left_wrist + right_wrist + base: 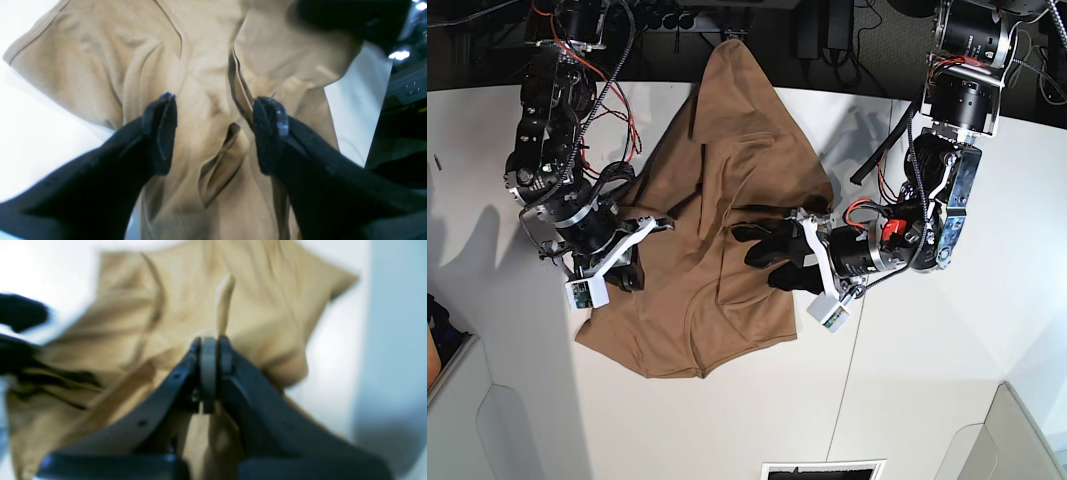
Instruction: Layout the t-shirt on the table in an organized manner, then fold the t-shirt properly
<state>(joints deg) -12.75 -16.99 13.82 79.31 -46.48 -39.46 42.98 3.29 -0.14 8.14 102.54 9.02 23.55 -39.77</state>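
right end effector (pixel 209 350) clamped on a pinch of the t-shirt (pixel 727 230), crumpled mid-desk (pixel 947 380); left end effector (pixel 215 133) part open above it. we pull slow, sideways, to flatten.

We can read no text, brand, number or sign in any of the three views. The t-shirt (pixel 717 200) is plain tan with no print showing. Just beside its edges, the small tags (pixel 585 294) on the two wrist units show only tiny marks, too small for us to read.
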